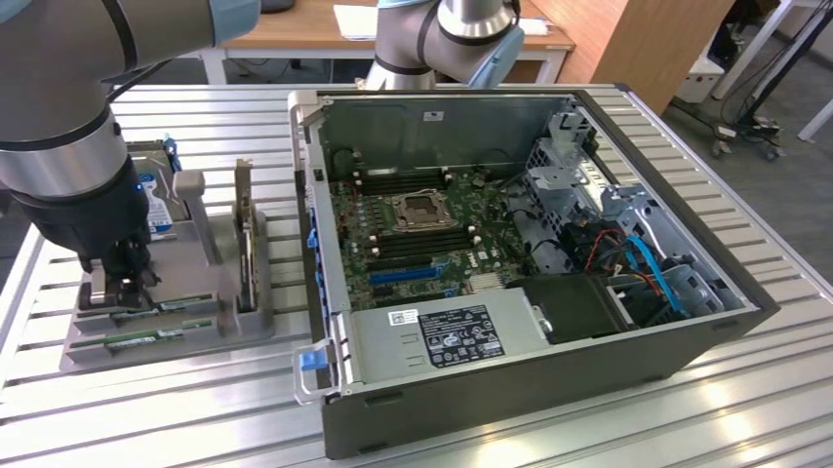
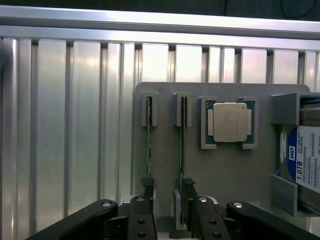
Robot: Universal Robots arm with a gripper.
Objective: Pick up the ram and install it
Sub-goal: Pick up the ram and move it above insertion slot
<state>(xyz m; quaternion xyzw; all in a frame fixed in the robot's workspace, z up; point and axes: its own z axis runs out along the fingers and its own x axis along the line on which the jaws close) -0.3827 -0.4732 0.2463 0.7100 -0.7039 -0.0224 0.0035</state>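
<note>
In the exterior view the arm drops in from the exterior view's left, its wrist pointing straight down. The tool (image 1: 124,285) sits low over the grey holder (image 1: 248,322) on the slatted counter (image 1: 156,419). An outer ram (image 1: 137,340) and an inner ram (image 1: 159,308) stand on edge in the holder's slots, with the tool at their end. A dark expansion card (image 1: 244,224) and a hard drive (image 1: 163,195) stand behind. The open computer case (image 1: 521,400) lies well apart, toward the exterior view's right, with its motherboard (image 1: 416,224) exposed.

The wrist view looks straight down and adds a processor (image 2: 229,122) seated beside the inner ram (image 2: 182,140). The black fingers (image 2: 142,215) stand moderately apart, one tip near each ram's end. Whether either touches cannot be told, and nothing is clamped between them.
</note>
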